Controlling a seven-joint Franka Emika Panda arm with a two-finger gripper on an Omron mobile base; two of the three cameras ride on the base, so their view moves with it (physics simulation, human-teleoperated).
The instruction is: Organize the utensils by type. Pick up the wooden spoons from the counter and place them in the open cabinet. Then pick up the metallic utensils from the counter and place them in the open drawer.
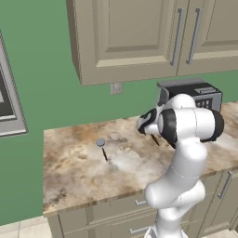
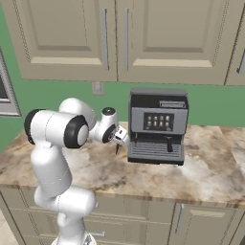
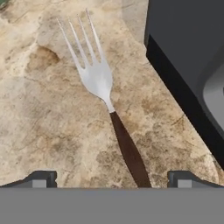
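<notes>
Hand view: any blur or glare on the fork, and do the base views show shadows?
Hand view: fork sharp, tines crisp, no glare, counter texture soft. Left base view: flat even light, faint shadow beside the round-headed utensil. Right base view: coffee machine evenly lit, soft pale sheen on the counter to its right.

My arm [image 1: 186, 153] covers most of the fork [image 1: 155, 139] in the left base view, so I see just a dark sliver of handle there, and in the right base view only a thin dark line under the hand. In the hand view the fork's handle end [image 3: 131, 157] runs off under the bottom band, and the coffee machine [image 3: 188, 65] is cut by the right edge. The small round-headed utensil [image 1: 103, 148] on the counter [image 1: 74, 172] is too small for me to tell its type.
</notes>
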